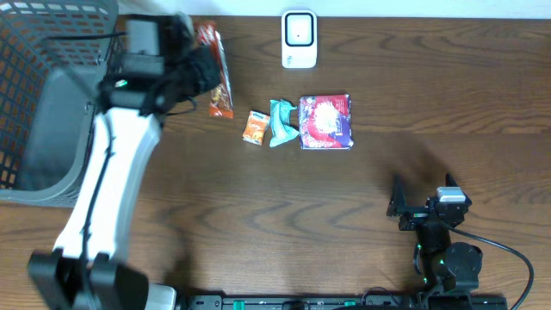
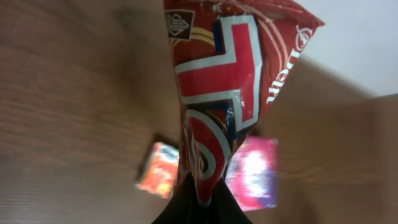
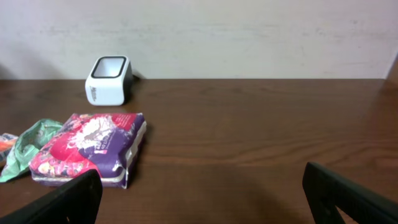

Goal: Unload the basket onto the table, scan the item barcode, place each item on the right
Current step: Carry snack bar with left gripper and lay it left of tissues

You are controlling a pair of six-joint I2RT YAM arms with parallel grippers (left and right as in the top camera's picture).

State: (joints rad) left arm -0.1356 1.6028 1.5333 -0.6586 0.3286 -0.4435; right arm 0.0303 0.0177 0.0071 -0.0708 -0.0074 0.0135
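Dark wood desk [image 1: 258, 215] seen from above, with a grey basket [image 1: 43, 103] hanging off its left edge and partly cut off by the frame. The white left arm [image 1: 112, 172] reaches from the near-left corner up toward the back-left. Its left hand [image 1: 200, 73] is mostly a dark blob here, so you can't really read the grip. The red snack packet [image 1: 217, 73] sticks out of it near the back edge. The scanner [image 1: 299, 39] sits at the back edge around the middle. An orange packet [image 1: 255, 127], a teal packet [image 1: 281, 122] and a purple pack [image 1: 325, 121] lie in a row mid-desk. The right hand [image 1: 422, 194] hovers low by the near-right corner.

Left wrist cam: the left hand [image 2: 199, 202] is clamped tight on the middle of the red snack packet [image 2: 230, 93], which fills the shot. Its printing is only partly readable. Behind it the orange packet [image 2: 160, 169] and purple pack [image 2: 255, 171] are just blurs.

Right wrist cam: the right hand [image 3: 202, 174] is spread wide with nothing in it, only its finger [image 3: 68, 199] tips poking in at the bottom corners. The scanner [image 3: 109, 79] stands by the wall [image 3: 249, 37], the purple pack [image 3: 93, 146] and teal packet [image 3: 28, 146] are at the left, and the orange packet [image 3: 5, 142] is nearly cropped out.
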